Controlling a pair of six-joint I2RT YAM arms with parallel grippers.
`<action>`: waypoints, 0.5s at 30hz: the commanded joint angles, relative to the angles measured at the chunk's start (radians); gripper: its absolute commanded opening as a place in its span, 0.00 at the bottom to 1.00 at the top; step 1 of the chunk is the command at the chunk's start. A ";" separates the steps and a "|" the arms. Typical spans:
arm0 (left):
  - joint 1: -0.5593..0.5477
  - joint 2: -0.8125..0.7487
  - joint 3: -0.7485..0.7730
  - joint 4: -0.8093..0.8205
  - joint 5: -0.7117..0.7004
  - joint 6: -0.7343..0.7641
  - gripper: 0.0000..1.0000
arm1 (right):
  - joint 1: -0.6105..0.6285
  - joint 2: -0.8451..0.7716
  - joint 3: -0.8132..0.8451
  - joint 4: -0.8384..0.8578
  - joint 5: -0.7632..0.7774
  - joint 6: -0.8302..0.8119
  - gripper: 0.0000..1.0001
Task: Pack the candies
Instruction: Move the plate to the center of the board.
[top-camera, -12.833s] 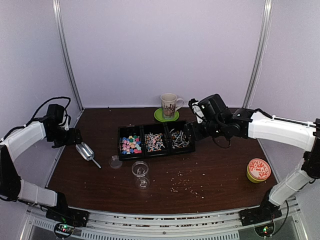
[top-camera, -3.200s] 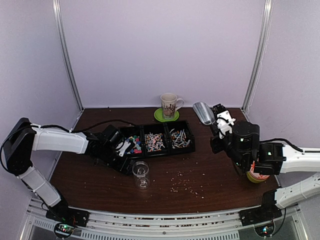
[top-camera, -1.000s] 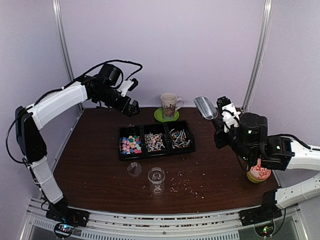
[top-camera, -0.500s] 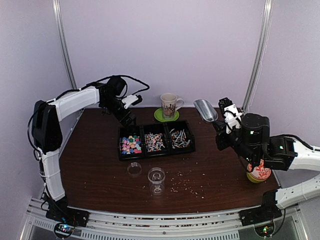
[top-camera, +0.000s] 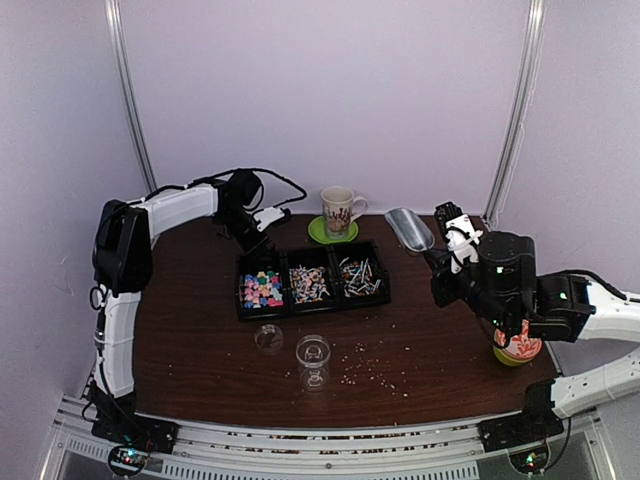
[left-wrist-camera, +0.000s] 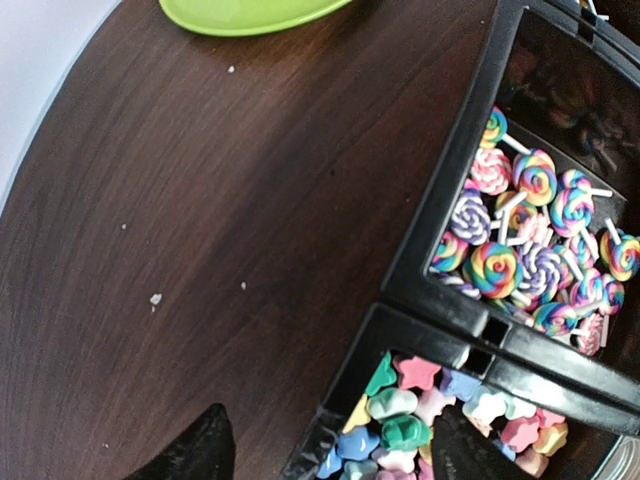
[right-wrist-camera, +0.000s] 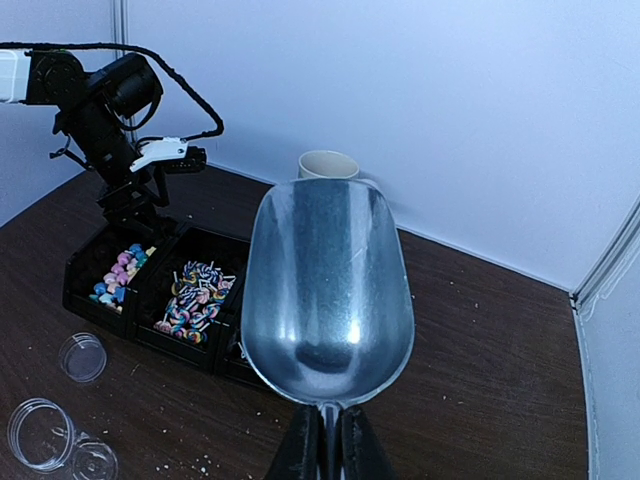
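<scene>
The left gripper (left-wrist-camera: 330, 458) hangs at the back-left corner of the black tray (left-wrist-camera: 428, 298), its fingers (left-wrist-camera: 198, 452) spread apart, one on either side of that corner. The candies (top-camera: 308, 283) lie in the tray's three compartments. In the top view the pastel stars (left-wrist-camera: 420, 415) sit just beside the gripper at 6 o'clock and the swirl lollipops (left-wrist-camera: 530, 240) at 4 o'clock. A clear jar (top-camera: 313, 358) and a small clear lid (top-camera: 268, 338) stand at 6 o'clock of the tray, a mug (top-camera: 339, 208) at 12. The right gripper (right-wrist-camera: 325, 448) is clamped on the handle of an empty metal scoop (right-wrist-camera: 330, 290), with the candies well apart at its 9 o'clock.
</scene>
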 joint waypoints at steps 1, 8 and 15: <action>0.002 0.017 0.045 0.018 0.044 0.037 0.66 | 0.007 -0.007 -0.004 -0.007 0.005 0.030 0.00; 0.001 0.011 0.024 0.016 0.087 0.076 0.52 | 0.009 0.009 0.001 -0.002 -0.001 0.035 0.00; 0.001 0.020 -0.001 0.040 0.033 0.086 0.55 | 0.009 0.021 0.019 -0.004 -0.006 0.035 0.00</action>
